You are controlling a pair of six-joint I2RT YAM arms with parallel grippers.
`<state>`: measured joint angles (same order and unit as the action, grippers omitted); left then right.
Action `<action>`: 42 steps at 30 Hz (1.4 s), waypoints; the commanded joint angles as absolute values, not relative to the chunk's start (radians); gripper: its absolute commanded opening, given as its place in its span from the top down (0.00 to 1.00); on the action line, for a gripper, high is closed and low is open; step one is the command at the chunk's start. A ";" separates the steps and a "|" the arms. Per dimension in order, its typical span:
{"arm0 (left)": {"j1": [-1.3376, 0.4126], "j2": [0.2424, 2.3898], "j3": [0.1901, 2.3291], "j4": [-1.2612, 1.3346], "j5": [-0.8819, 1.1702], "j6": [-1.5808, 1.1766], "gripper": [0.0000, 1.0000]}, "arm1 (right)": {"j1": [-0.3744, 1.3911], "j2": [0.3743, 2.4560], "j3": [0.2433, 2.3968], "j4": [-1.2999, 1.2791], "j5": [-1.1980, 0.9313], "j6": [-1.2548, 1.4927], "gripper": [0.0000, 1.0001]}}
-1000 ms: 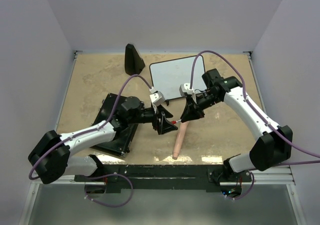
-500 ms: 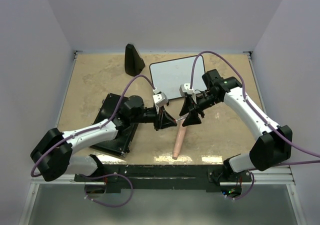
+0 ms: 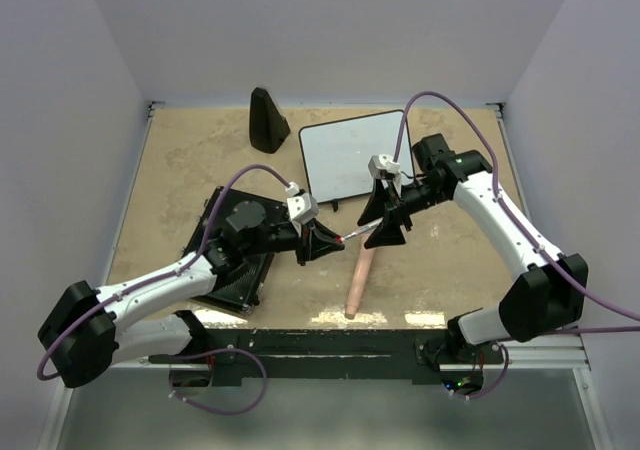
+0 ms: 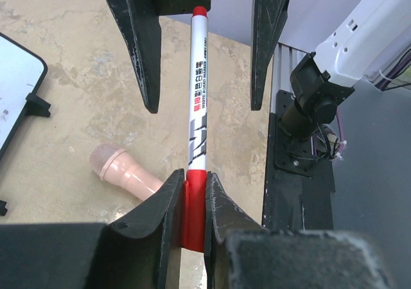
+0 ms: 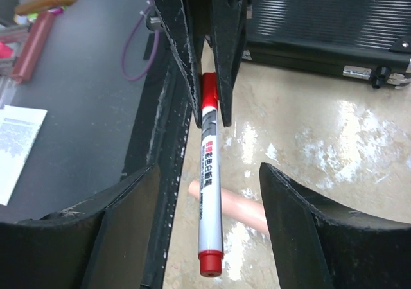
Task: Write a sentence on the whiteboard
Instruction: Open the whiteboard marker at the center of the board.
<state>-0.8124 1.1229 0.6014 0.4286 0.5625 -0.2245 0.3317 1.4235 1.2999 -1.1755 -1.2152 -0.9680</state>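
Tan table [image 3: 180,160], whiteboard [image 3: 350,155] at the back. Left gripper [image 4: 192,176] pinches the marker [image 4: 198,96] by its red cap; right gripper [image 5: 209,173] gapes around the barrel, holding nothing. Probably uncapping: right must clamp the barrel and pull.

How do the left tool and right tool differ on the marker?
The left tool is shut on the marker's red cap end; the right tool stands open, jaws clear of the barrel on both sides. The left tool alone carries it; the right tool holds nothing. Both straddle the same marker.
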 commanded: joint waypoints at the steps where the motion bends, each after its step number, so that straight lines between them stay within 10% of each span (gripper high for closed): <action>1: -0.816 1.134 0.591 0.547 0.551 -0.224 1.00 | 0.331 1.434 1.336 -1.193 -1.330 -0.907 0.33; 7: -0.816 1.146 0.565 0.646 0.529 -0.270 1.00 | 0.331 1.427 1.313 -1.138 -1.353 -0.830 0.40; 17: -0.816 1.178 0.555 0.698 0.511 -0.299 1.00 | 0.333 1.439 1.316 -1.146 -1.368 -0.822 1.00; 34: -0.810 0.812 0.515 0.163 0.301 0.304 1.00 | 0.171 1.267 1.378 -1.247 -1.253 -1.083 1.00; 42: -0.819 0.972 0.414 0.383 0.151 -0.283 1.00 | 0.037 1.122 1.119 -0.619 -1.050 -0.521 1.00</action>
